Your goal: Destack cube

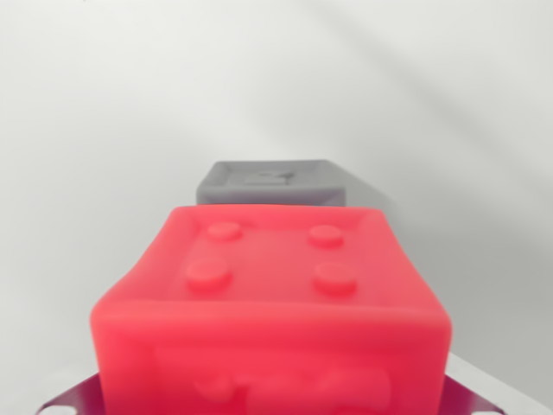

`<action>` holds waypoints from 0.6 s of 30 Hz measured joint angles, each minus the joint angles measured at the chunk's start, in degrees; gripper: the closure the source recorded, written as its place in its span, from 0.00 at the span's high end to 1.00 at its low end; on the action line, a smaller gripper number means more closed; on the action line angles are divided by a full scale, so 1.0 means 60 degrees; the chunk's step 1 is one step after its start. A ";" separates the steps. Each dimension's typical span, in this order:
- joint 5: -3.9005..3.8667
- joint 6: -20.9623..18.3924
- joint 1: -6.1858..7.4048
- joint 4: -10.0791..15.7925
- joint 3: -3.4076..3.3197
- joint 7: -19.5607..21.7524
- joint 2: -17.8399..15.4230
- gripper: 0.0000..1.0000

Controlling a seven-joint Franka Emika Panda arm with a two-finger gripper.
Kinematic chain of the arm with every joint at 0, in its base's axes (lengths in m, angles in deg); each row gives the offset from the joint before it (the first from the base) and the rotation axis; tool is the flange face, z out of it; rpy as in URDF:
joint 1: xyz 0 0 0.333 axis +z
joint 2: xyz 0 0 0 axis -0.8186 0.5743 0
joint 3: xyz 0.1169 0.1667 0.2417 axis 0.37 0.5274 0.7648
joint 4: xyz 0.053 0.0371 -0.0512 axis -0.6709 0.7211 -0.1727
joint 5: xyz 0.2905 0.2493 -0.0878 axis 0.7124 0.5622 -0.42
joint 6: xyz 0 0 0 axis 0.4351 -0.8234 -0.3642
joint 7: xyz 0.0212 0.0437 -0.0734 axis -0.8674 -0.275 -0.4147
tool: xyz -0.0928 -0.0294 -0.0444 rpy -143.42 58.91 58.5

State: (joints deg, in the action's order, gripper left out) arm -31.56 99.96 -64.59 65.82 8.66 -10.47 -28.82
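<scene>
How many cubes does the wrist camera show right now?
2. A red cube fills the lower foreground, four studs on its top face. A grey cube sits behind it, partly hidden. Anything beneath or behind them can't be seen.

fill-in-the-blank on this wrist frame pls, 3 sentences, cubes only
1. The cube nearest the camera is coloured ____.
2. The top face of the red cube carries ____ round studs.
3. The cube showing above the red one's top edge in the wrist view, the grey cube, is coloured ____.

Missing words: red; four; grey
</scene>
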 joint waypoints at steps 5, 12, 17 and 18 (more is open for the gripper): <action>-0.0108 -0.0356 0.0000 0.0010 -0.0018 0.0083 -0.0389 0.00; -0.0227 -0.0842 -0.0001 -0.0003 -0.0032 0.0174 -0.0906 0.00; -0.0226 -0.0883 -0.0013 -0.0261 -0.0042 0.0249 -0.0665 0.00; -0.0223 -0.0883 -0.0016 -0.0328 -0.0044 0.0264 -0.0576 0.00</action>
State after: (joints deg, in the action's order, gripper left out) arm -32.90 94.66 -64.68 63.85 8.39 -8.88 -32.27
